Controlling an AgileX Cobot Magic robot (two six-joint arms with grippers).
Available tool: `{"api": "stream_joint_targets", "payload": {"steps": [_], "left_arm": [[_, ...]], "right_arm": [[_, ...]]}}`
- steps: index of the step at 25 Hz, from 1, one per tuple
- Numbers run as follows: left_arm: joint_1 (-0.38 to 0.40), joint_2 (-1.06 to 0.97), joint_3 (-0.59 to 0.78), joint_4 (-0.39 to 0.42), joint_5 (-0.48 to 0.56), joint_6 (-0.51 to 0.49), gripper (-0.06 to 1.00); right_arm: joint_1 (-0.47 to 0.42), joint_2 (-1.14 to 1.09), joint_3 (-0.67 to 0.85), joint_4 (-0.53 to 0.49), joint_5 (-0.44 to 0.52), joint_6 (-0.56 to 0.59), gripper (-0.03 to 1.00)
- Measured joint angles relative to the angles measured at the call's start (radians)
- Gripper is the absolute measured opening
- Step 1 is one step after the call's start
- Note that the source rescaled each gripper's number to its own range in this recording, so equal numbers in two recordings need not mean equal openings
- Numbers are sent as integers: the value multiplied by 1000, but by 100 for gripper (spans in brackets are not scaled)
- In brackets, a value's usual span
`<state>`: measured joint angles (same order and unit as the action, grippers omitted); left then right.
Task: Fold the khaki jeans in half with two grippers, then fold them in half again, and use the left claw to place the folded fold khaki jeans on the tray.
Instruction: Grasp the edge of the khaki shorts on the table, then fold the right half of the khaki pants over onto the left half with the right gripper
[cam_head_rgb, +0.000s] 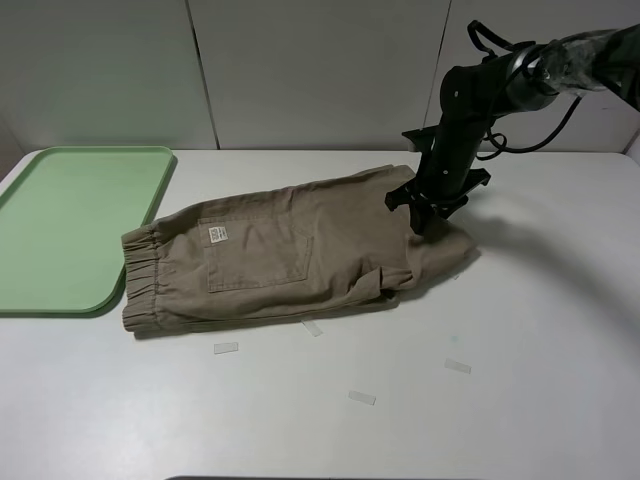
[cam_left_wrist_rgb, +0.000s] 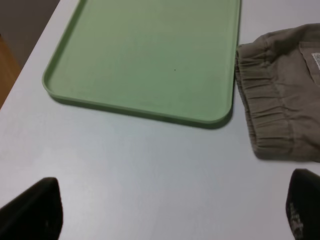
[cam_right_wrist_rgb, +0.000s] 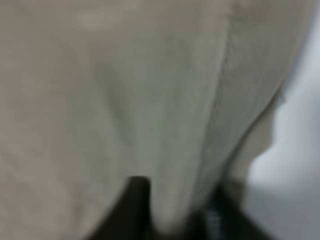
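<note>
Ahead of the claw, spread wide over bare table, lie the tray and the waistband of the jeans. The right gripper pinches the hem alone; lifting now could drag the jeans crooked and skew the fold.

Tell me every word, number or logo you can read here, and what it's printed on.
No text here is legible.
Small pale label on the khaki jeans: dark print, too small to read.
Raised marks on one finger of the left gripper: too blurred to read.
Pale marks on one finger of the right gripper: too blurred to read.
Tray: no text visible.
</note>
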<state>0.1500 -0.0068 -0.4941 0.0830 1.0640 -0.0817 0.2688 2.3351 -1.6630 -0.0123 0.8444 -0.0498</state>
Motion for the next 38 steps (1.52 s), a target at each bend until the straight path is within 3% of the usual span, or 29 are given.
{"api": "stream_joint_targets", "payload": {"steps": [2, 9, 29, 34, 38], "left_arm": [[0, 0, 0, 0, 0, 0, 87], [0, 0, 0, 0, 0, 0, 87], [0, 0, 0, 0, 0, 0, 87], [0, 0, 0, 0, 0, 0, 87], [0, 0, 0, 0, 0, 0, 87]], "right_arm": [[1, 0, 0, 3, -1, 0, 4], [1, -13, 1, -17, 15, 0, 4], [-8, -313, -20, -452, 316, 29, 4], [-8, -313, -144, -481, 366, 29, 4], [-8, -316, -204, -406, 368, 24, 4]]}}
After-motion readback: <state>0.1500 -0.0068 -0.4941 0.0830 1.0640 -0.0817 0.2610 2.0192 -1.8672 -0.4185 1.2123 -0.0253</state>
